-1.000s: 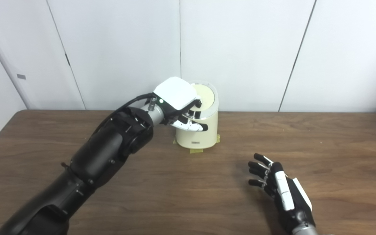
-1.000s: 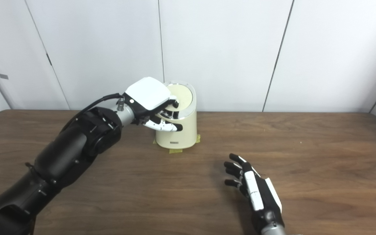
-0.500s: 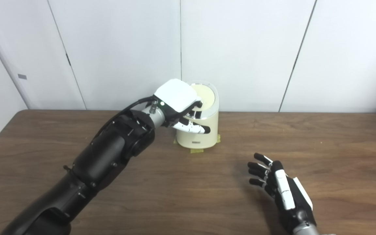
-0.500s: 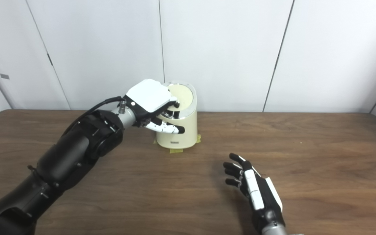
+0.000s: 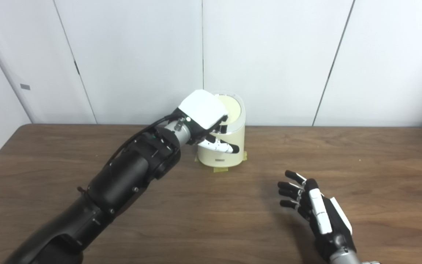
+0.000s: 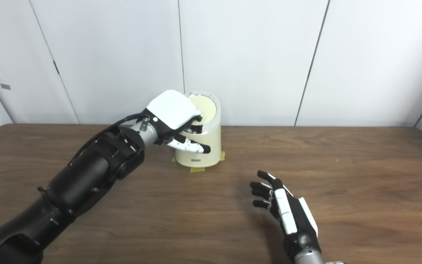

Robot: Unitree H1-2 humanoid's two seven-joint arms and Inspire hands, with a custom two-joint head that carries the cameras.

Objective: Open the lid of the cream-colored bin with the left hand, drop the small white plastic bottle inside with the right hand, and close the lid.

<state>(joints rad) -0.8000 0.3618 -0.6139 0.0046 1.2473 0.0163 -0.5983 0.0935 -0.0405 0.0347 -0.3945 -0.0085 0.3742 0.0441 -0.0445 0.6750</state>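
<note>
Bin (image 5: 229,150), cream in color, stands at the middle of the frame on the brown table (image 5: 211,220), near the white wall (image 5: 269,55). Its lid (image 5: 231,106) lies flat on top. My left hand (image 5: 205,117) rests on the left edge of the lid, fingers bent down over the rim; I cannot tell if they grip it. My right hand (image 5: 313,209) waits in the lower right, fingers spread apart and holding nothing. Yellow tape (image 5: 221,169) shows under the bin.

Cream-colored bin (image 5: 222,152) upright at table's far edge, near the wall, yellow tape under its base. Round lid (image 5: 232,106) on top, partly hidden. Bottle not visible.
</note>
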